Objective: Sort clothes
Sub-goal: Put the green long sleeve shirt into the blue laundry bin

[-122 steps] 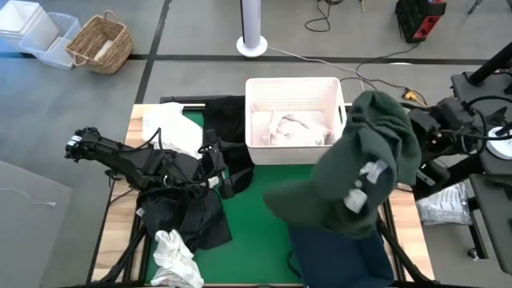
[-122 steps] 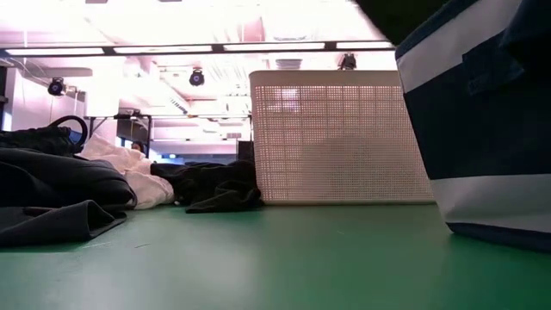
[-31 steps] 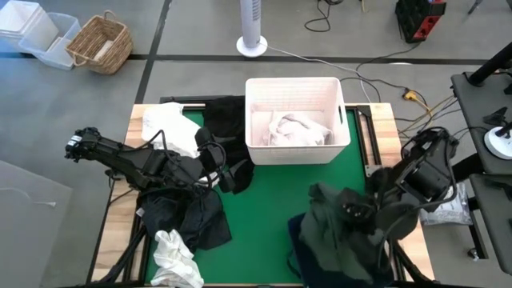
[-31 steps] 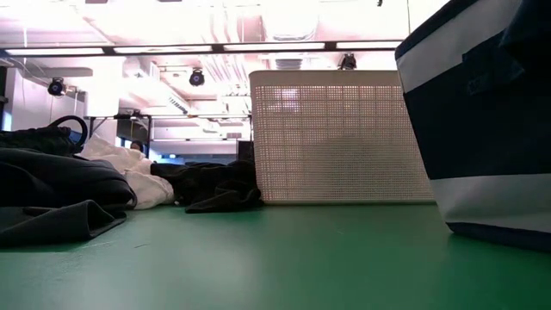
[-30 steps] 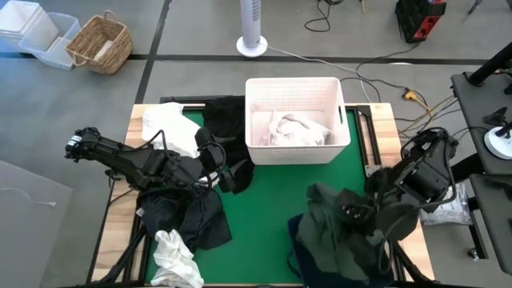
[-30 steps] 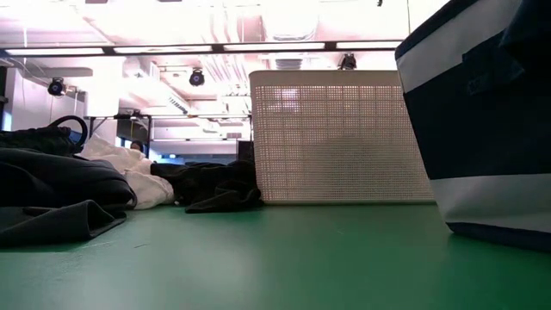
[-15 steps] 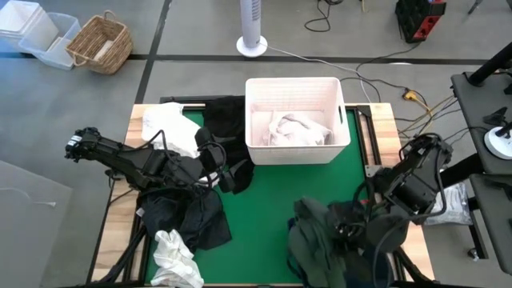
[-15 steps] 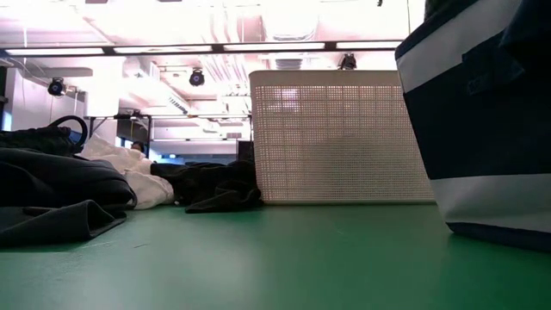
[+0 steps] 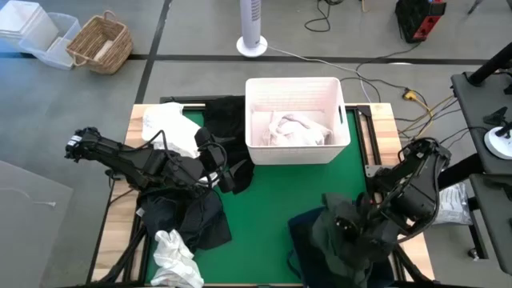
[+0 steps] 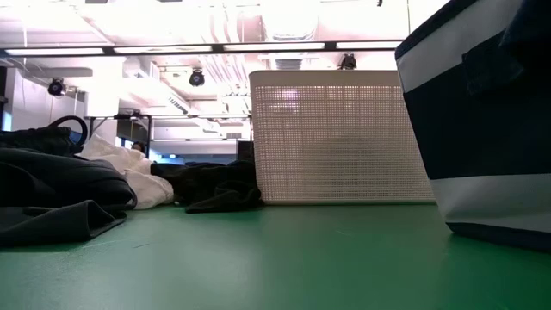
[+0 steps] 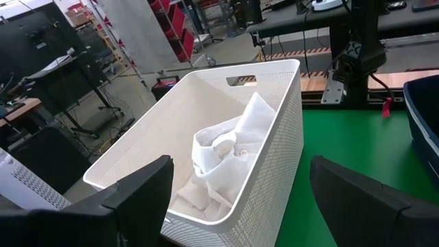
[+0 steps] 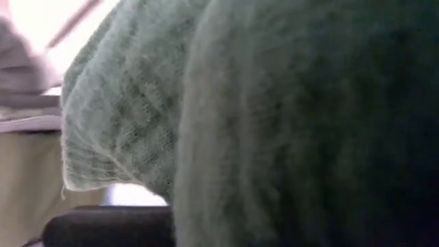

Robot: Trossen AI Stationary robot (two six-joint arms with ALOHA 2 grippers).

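Your right gripper (image 9: pixel 346 228) is clamped on the green garment (image 9: pixel 352 254) (over the navy bin (image 9: pixel 302 240)); your left gripper (image 9: pixel 226 172) gapes wide, empty.

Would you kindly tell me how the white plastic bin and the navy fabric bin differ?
The white plastic bin is rigid and perforated; the navy fabric bin is soft cloth with a pale band. The white bin holds white garments; the navy bin has a dark green garment going into it, under the right gripper. Both stand open-topped on the green mat.
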